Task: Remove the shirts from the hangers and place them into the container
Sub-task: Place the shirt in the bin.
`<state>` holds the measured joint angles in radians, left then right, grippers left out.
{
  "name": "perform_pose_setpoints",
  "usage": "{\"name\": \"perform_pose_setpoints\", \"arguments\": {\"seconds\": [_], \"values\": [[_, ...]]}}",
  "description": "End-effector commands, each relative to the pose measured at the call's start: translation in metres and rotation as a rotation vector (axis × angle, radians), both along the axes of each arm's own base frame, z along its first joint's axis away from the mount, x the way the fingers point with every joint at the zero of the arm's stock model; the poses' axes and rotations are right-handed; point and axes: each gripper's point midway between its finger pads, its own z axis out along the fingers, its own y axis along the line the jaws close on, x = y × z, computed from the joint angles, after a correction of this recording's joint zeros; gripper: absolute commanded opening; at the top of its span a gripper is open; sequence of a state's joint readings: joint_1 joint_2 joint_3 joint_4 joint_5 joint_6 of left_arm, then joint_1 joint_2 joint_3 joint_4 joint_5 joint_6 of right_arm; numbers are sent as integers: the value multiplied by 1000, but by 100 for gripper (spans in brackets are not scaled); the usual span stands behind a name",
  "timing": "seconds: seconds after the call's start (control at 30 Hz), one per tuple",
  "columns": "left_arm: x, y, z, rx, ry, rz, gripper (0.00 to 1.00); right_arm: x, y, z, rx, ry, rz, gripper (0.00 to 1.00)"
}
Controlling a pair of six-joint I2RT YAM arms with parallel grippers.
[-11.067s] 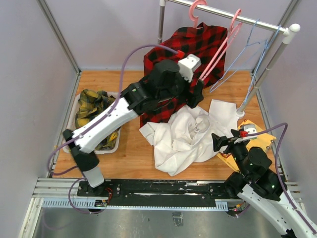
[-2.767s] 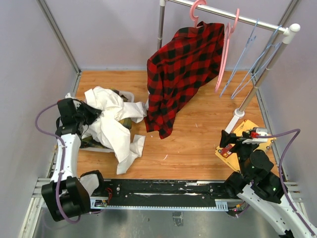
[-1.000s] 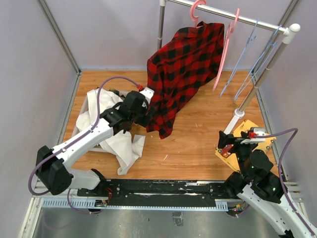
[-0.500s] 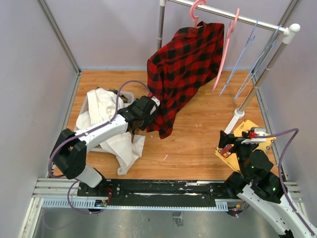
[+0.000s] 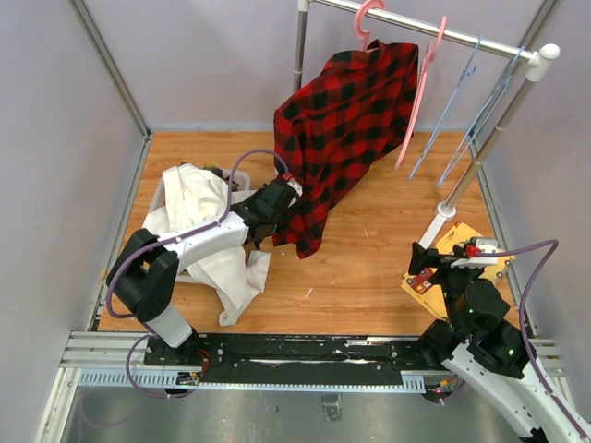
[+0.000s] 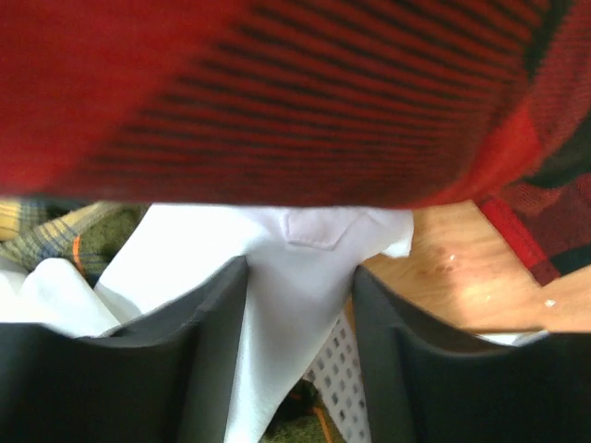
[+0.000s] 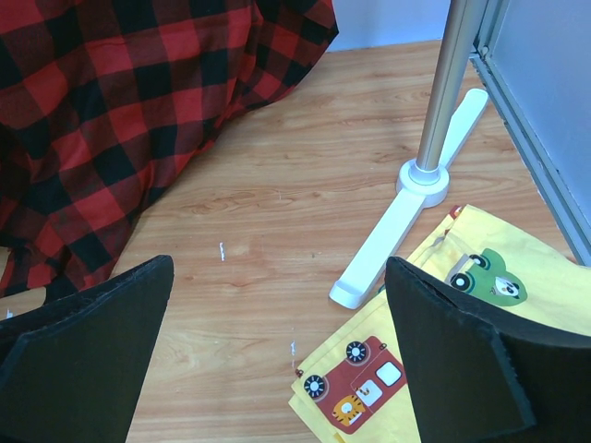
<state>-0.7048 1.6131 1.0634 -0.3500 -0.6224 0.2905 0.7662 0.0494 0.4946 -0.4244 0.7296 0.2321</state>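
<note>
Left fingers, parted and empty, are closing on the white shirt heaped over the basket; right fingers released.

A wooden table carries a clothes rack, its white foot standing at the far right. Just beside that foot lies a flat yellow cloth showing 2 cartoon vehicle patches, 1 red and 1 green.

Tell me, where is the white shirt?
In the top view, the white shirt is on the left, heaped over the basket and spilling onto the table, just left of the hanging red plaid shirt.
</note>
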Motion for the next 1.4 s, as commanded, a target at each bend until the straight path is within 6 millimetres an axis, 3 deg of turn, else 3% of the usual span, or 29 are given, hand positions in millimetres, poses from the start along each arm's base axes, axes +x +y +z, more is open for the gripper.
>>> {"name": "perform_pose_setpoints", "arguments": {"seconds": [0.0, 0.1, 0.17, 0.3, 0.43, 0.57, 0.67, 0.77, 0.83, 1.0, 1.2, 1.27, 1.3, 1.37], "values": [[4, 4, 0, 33, -39, 37, 40, 0, -3, 3, 12, -14, -21, 98], [7, 5, 14, 19, -70, 67, 12, 1, -3, 2, 9, -14, -23, 98], [8, 1, 29, -29, -105, 69, 1, 1, -3, 2, 10, -14, -24, 98], [7, -4, 66, -148, -186, 67, 1, 1, -3, 2, 12, -14, -22, 98], [2, -4, 129, -337, -334, 89, 1, 1, -3, 1, 9, -12, -26, 98], [-11, 28, 195, -519, -558, 213, 0, 1, -2, 1, 10, -12, -20, 98], [-17, 69, 216, -651, -610, 325, 1, 1, -2, 0, 12, -11, -20, 98], [-22, 106, 211, -749, -609, 442, 1, 1, -2, 0, 16, -10, -18, 98], [-24, 120, 195, -805, -589, 486, 1, 1, -2, 0, 18, -8, -17, 98], [-24, 142, 116, -774, -414, 655, 1, 0, -1, 0, 21, -7, -16, 98], [-23, 131, 42, -692, -185, 701, 4, 0, -3, 0, 20, -7, -20, 98], [-24, 127, 32, -695, -140, 711, 7, -1, -3, 1, 19, -7, -19, 98], [-24, 124, 32, -707, -133, 705, 13, -1, -3, 1, 21, -8, -19, 98], [-24, 121, 40, -741, -147, 690, 18, -1, -3, 1, 22, -7, -19, 98]]}}
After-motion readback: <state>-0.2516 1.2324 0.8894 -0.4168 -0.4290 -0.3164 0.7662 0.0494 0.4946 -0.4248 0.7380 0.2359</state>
